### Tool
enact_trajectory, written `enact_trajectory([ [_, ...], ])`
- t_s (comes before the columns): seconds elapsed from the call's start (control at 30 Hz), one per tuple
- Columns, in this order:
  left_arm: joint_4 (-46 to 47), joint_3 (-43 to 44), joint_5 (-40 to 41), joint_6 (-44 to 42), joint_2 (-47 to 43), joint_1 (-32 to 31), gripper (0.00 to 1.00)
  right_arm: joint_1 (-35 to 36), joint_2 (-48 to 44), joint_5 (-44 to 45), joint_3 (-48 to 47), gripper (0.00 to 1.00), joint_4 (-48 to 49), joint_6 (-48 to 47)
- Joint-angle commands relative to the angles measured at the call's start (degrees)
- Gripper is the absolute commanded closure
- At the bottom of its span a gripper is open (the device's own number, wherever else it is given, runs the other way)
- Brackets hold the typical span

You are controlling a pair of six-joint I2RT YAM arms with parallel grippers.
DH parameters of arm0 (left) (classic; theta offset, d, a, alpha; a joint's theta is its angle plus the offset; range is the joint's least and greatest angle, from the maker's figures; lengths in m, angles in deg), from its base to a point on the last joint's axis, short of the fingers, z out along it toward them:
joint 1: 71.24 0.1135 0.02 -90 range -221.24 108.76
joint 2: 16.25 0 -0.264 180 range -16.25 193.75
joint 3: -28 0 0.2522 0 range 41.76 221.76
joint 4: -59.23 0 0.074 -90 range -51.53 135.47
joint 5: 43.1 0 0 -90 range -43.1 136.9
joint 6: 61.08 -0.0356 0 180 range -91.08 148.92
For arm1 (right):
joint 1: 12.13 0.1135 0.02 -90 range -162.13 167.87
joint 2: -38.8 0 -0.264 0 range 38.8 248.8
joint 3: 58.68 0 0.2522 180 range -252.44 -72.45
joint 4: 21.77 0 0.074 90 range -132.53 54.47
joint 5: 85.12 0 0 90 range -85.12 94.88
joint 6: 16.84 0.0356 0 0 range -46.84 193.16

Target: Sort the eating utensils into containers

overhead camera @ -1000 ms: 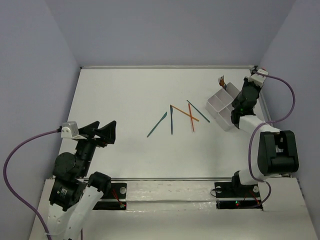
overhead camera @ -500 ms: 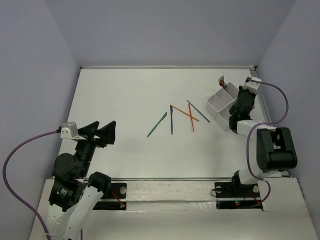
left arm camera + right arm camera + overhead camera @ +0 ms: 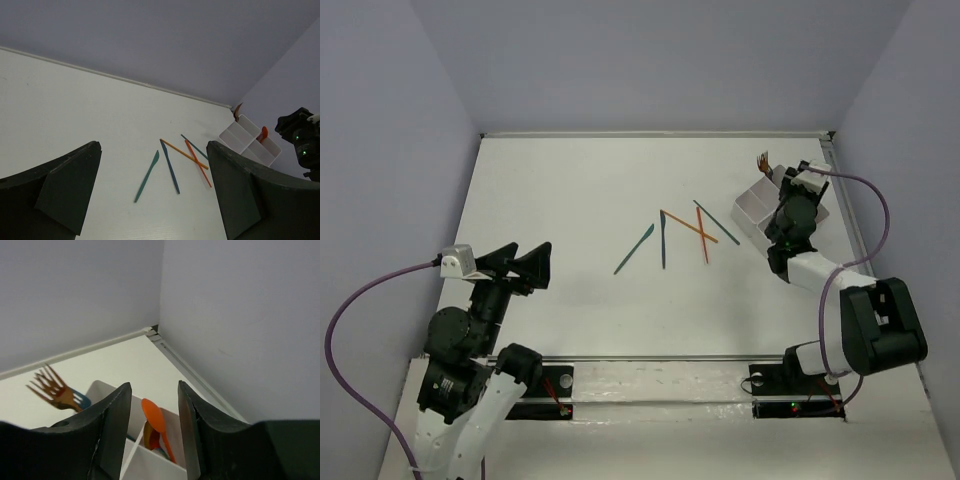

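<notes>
**A:** Left end effector (image 3: pixel 516 262)?

**B:** Lower left of the top view, fingers spread wide, holding nothing, well apart from everything.

**A:** Loose items?

**B:** Five, mid-frame on the worktop (image 3: pixel 570 180). Leftmost teal utensil (image 3: pixel 634 249) lies separate, second teal utensil (image 3: pixel 662 240) touches the end of an orange one. Then the orange pair (image 3: pixel 680 222) crossed, w/ a third teal utensil (image 3: pixel 725 231) beside them. Too thin to tell the types.

**A:** Risk there?

**B:** Prob. that lifting one crossed piece drags or flicks its neighbours. They're flat and thin, so a pinch could slip.

**A:** Right side?

**B:** White tray (image 3: pixel 750 207), upper right. Orange fork (image 3: pixel 55 388) and orange spoon (image 3: pixel 151 416) stand in it. Right end effector (image 3: pixel 153 385) sits over it, fingers slightly parted, pinching nothing I can see.

**A:** Hazard?

**B:** A careless exit could snag the spoon or tip the light tray.
</notes>
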Motion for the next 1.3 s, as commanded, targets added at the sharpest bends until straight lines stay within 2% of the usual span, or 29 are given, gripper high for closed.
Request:
enact_trajectory([
  [0.0, 2.68, 0.06, 0.36, -0.6, -0.12, -0.44, 0.01, 4.7, -8.69, -1.96, -3.57, 0.54, -14.66, 8.24],
  [0.03, 2.68, 0.06, 0.36, -0.68, -0.04, -0.44, 0.01, 5.49, -9.94, -3.73, -4.54, 0.56, -19.19, 10.88],
  [0.07, 2.59, 0.06, 0.45, -0.68, 0.23, -0.44, 0.01, 6.97, -11.08, -5.23, -6.11, 0.6, -23.84, 17.51],
  [0.1, 2.68, 0.06, 0.53, -0.6, 0.4, -0.44, 0.01, 7.77, -12.05, -9.33, -6.65, 0.71, -27.72, 20.1],
  [0.13, 2.59, 0.06, 0.45, -0.68, 0.58, -0.44, 0.01, 8.48, -12.76, -11.46, -6.92, 0.77, -31.15, 22.04],
  [0.2, 2.68, -0.03, 0.54, -0.68, 1.28, -0.44, 0.01, 9.97, -14.25, -15.94, -7.36, 0.84, -38.98, 26.61],
  [0.27, 2.68, -0.03, 0.19, -0.68, 2.07, 0.17, 0.01, 11.03, -13.91, -24.55, -8.32, 0.88, -46.89, 30.56],
  [0.3, 2.68, -0.03, 0.01, -0.77, 2.51, 0.17, 0.01, 11.03, -13.38, -28.93, -8.68, 0.89, -48.83, 31.55],
  [0.4, 2.94, -0.11, -0.78, -0.86, 4.0, 0.7, 0.01, 12.69, -9.87, -33.35, -9.82, 0.85, -54.99, 33.05],
  [0.5, 3.03, -0.2, -1.66, -0.95, 5.67, 1.84, 0.01, 14.2, -4.36, -35.21, -13.24, 0.7, -60.0, 32.61],
  [0.6, 3.29, -0.29, -2.63, -1.03, 6.99, 3.24, 0.01, 14.81, 1.81, -35.3, -17.11, 0.63, -62.82, 32.0],
  [0.7, 3.56, -0.38, -3.16, -1.04, 7.78, 3.87, 0.01, 14.81, 8.23, -35.65, -22.2, 0.63, -64.49, 31.56],
  [0.93, 3.47, -0.38, -3.51, -1.04, 8.84, 5.01, 0.01, 14.81, 21.4, -30.3, -34.51, 0.66, -72.13, 30.24],
  [1.27, 3.56, -0.47, -3.86, -1.12, 8.31, 5.01, 0.01, 14.28, 32.67, -30.47, -47.43, 0.68, -79.08, 28.74],
])
